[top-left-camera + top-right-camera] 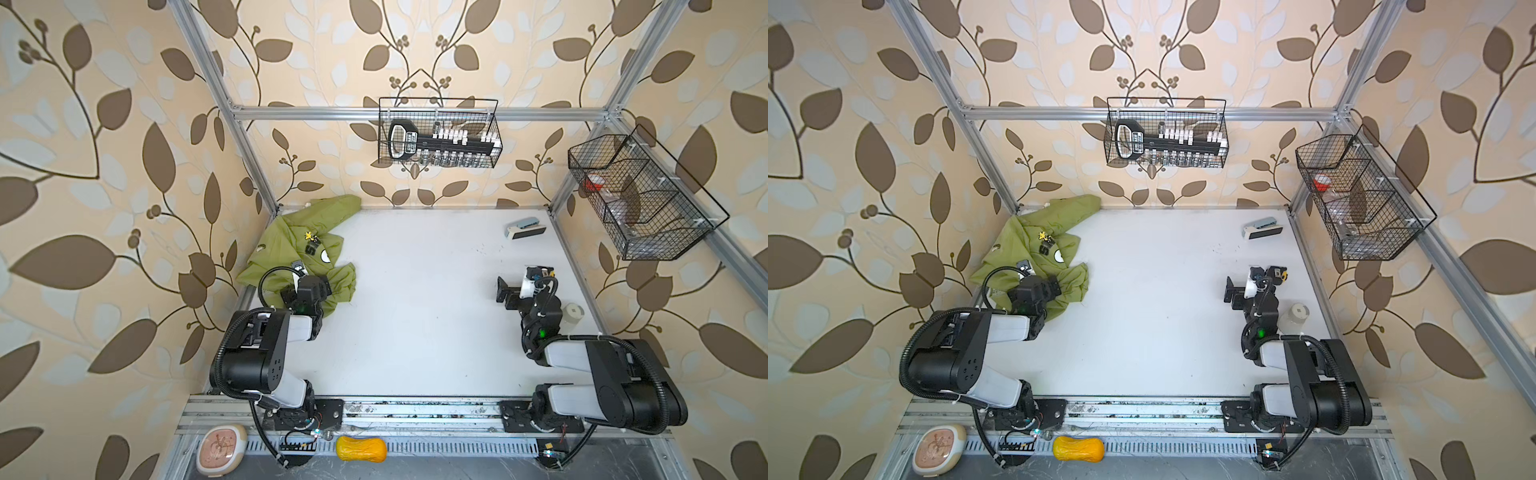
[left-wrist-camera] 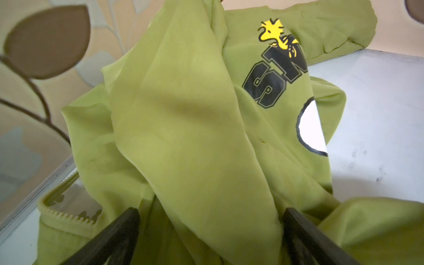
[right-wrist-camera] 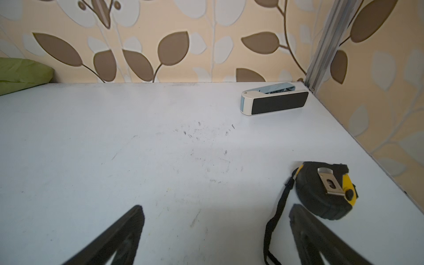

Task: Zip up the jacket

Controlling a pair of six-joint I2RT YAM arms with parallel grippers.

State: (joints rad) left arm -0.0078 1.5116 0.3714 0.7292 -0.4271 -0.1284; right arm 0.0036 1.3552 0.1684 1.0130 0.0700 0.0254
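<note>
I see the jacket [image 1: 299, 253] bunched in a heap at the table's [image 1: 415, 311] ten o'clock corner in both top views, with one sleeve running along the back wall towards twelve. Its front faces up, with a yellow bird patch [image 2: 275, 34] above black letters.

My left gripper [image 2: 210, 213] sits over the near edge of the heap. In the left wrist view its jaws stand wide apart, and a fold of green cloth lies loose between them; they are not pinching it. A bare row of zipper teeth [image 2: 66, 215] runs along one hem, joined to nothing that I can see.

My right gripper [image 3: 216, 207] is at about three o'clock, well apart from the jacket. It is spread open over bare table and holds nothing. A black and yellow tape measure [image 3: 325, 190] lies just beside one finger, with its strap trailing between the fingers. A white and black stapler [image 1: 525, 228] lies near the one o'clock corner.
</note>
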